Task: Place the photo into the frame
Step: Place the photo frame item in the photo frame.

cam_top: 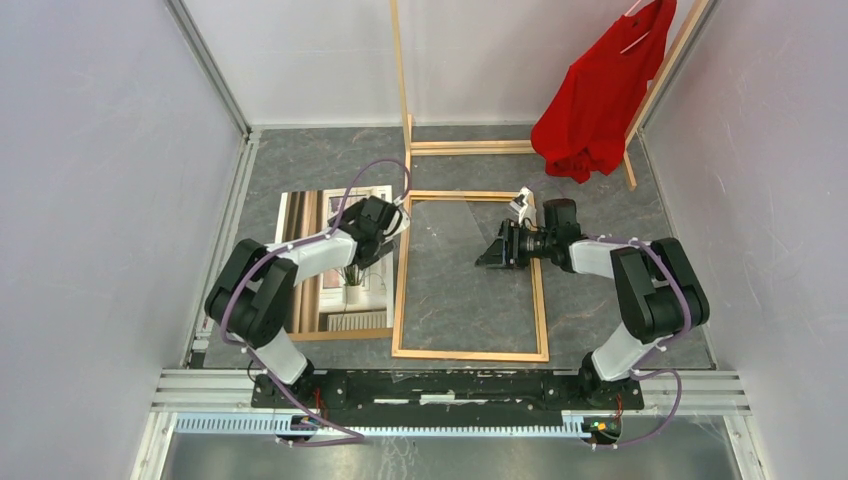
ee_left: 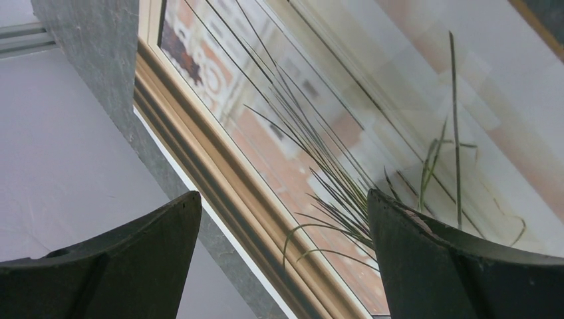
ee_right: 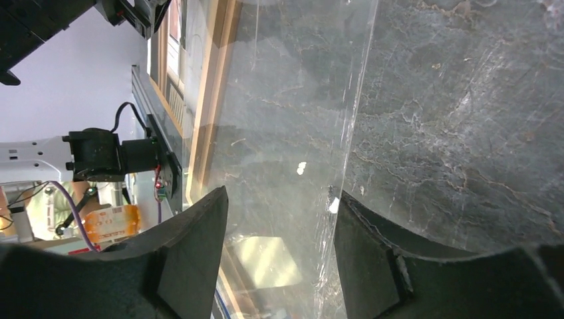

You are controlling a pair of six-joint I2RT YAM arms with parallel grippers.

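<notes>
Where the photo lies: one photo [cam_top: 360,300], face up and flat on the table [cam_top: 300,160], directly under the left jaws; its thin plant blades show in the gap between them.
Frame: one frame [cam_top: 470,353], lying flat, its left strip just to the right of the left jaws, its inside under the right jaws.
Clear sheet: one clear sheet [cam_top: 470,270], askew inside the frame; its edge runs through the gap of the right jaws.
Left gripper [ee_left: 282,199]: jaws spread wide, holding nothing; arm bent at the elbow, reaching forward and inward, wrist tipped down.
Right gripper [ee_right: 281,194]: jaws partly apart, nothing clamped; elbow folded, forearm reaching leftward, fingers aimed down at the sheet.
Beyond: one clothes rack [cam_top: 470,147] with one red shirt [cam_top: 600,100], well beyond both pairs of jaws.
</notes>
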